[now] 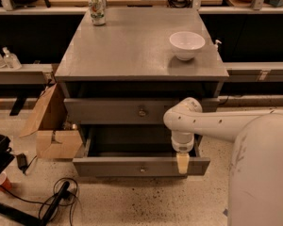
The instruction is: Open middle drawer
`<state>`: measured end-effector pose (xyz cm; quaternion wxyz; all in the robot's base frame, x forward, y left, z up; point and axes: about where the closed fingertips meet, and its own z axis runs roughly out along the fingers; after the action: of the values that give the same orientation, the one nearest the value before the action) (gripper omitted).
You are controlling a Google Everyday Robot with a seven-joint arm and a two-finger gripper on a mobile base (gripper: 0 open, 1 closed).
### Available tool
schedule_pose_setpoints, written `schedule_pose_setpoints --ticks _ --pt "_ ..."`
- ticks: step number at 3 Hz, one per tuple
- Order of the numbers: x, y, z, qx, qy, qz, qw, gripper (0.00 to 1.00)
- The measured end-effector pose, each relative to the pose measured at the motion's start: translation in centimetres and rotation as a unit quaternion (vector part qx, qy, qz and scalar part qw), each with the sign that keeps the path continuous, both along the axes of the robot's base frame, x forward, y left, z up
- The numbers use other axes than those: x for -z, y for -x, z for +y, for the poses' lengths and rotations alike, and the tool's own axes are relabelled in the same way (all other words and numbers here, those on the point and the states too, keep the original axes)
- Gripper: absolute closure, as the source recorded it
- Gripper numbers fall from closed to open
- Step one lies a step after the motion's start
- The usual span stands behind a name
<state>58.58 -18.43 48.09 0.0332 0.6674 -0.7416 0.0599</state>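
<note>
One brown cardboard box (49, 126) is met first at far left, flaps open, just beside the grey painted wooden cabinet (132, 55). A printed cylindrical can (97, 9) is seen at the back left of the matte top. Below, the grey flat-fronted middle drawer (108, 166) is found pulled well out, its small round brass knob (142, 169) and plain inside exposed, so the opening is judged all but done. A glossy white round bowl (187, 44) is noted further right. The cream-tipped gripper (181, 163) is held at the drawer front's right end; its state cannot be told. A clean lift away is called for next.
</note>
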Motion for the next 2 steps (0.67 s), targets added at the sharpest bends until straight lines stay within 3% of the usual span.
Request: schedule_pose_setpoints --ticks 2 --pt "-5.3 -1.8 -1.2 -0.016 0.002 -0.04 0.9991 0.67"
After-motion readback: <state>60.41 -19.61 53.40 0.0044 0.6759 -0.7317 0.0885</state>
